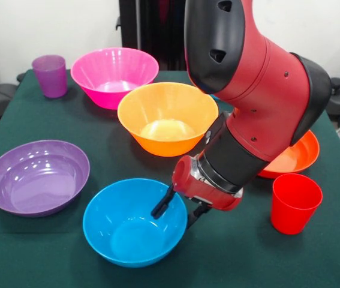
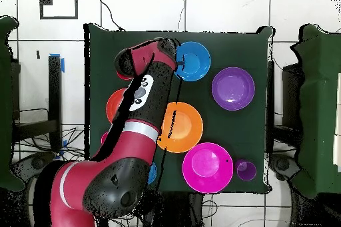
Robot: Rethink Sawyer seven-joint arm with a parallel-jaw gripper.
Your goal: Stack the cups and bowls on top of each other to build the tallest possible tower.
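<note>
My gripper [image 1: 178, 211] is low at the right rim of a blue bowl [image 1: 128, 231] near the table's front. One finger [image 1: 162, 204] is inside the bowl and the other is outside, so the open jaws straddle the rim. In the overhead view the gripper [image 2: 174, 61] is at the blue bowl's [image 2: 194, 60] left rim. A purple bowl [image 1: 36, 177], an orange bowl [image 1: 167, 118] and a pink bowl [image 1: 114, 75] each stand alone. A red-orange bowl [image 1: 292, 157] is half hidden behind the arm. A red cup [image 1: 295, 203] stands at the right and a purple cup [image 1: 50, 75] at the far left. No tower is in view.
The arm [image 1: 259, 90] reaches over the table's right half and hides what is under it. In the overhead view a sliver of another blue bowl [image 2: 152, 172] shows beside the arm, near the robot's base. The green table [image 1: 50, 252] ends just in front of the blue bowl.
</note>
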